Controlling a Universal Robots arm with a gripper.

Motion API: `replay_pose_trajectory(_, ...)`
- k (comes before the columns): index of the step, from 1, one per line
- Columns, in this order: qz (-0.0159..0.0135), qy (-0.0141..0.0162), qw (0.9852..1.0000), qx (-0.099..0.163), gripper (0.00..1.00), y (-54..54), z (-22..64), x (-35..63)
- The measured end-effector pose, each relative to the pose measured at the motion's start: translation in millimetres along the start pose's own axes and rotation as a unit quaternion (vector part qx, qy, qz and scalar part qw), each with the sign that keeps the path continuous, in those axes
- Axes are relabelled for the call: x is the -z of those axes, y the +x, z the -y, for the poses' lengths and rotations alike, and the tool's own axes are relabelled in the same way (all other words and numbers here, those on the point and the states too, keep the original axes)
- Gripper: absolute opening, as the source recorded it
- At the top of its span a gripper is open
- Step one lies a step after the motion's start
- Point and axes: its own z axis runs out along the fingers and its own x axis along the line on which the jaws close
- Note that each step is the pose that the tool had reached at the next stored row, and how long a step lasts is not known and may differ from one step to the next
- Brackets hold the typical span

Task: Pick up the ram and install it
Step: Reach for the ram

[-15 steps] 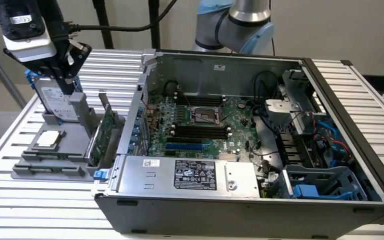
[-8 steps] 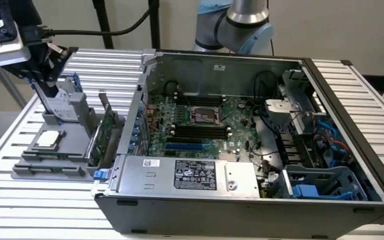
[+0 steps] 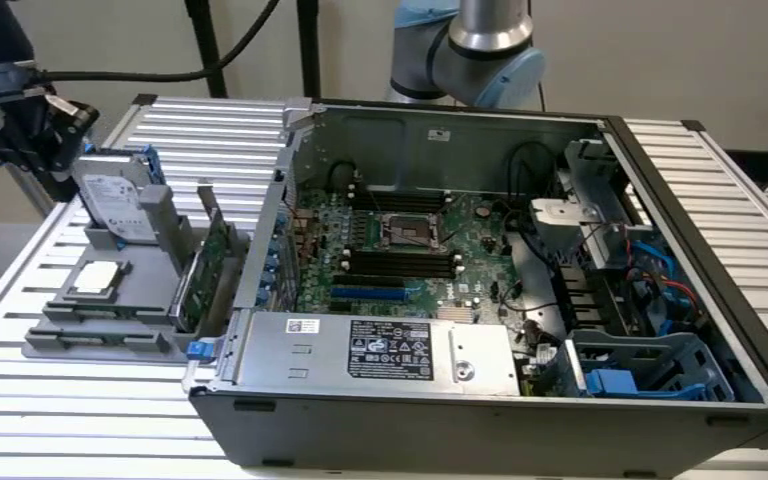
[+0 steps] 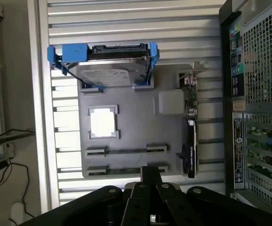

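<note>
Black linkage of the tool (image 4: 150, 170) fills the near edge of the wrist view. Its two finger bars converge to one dark block, so the tips look pressed together with nothing between them. They hang above the end of a grey fixture (image 4: 136, 132) where the ram (image 4: 126, 150) sits.

That ram stands on edge in a long slot, showing as a thin dark-green line between two end clips. A second strip (image 4: 122, 171) lies parallel in the next slot, just beside the tool tips; I cannot tell whether they touch it.

Farther along the fixture a square processor chip (image 4: 102, 123) lies flat in its pocket. Beyond it a hard drive (image 4: 108, 70) in a blue caddy stands tilted. An expansion card (image 4: 191, 132) stands on edge along the fixture's side nearest the computer case (image 4: 263, 94).

In the exterior view the arm (image 3: 491, 50) rises behind the open case. Its dark wrist end (image 3: 17, 100), trailing a cable, hangs at the exterior view's left, over the far end of the fixture. Inside the case, the motherboard (image 3: 478, 225) carries long black slots (image 3: 398, 262). Everything rests on a slatted metal bench (image 3: 11, 400).
</note>
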Motion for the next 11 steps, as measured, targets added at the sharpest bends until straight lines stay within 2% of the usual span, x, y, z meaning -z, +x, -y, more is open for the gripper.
replay_pose_trajectory(3, -0.0015, 0.0001, 1.0000, 0.000, 0.00, 6.3, 4.9, -1.7)
replay_pose_trajectory(7, -0.0040, 0.0004, 1.0000, 0.000, 0.00, 7.5, 12.0, -4.5)
replay_pose_trajectory(11, -0.0043, 0.0004, 1.0000, 0.000, 0.00, 7.9, 13.5, -6.5)
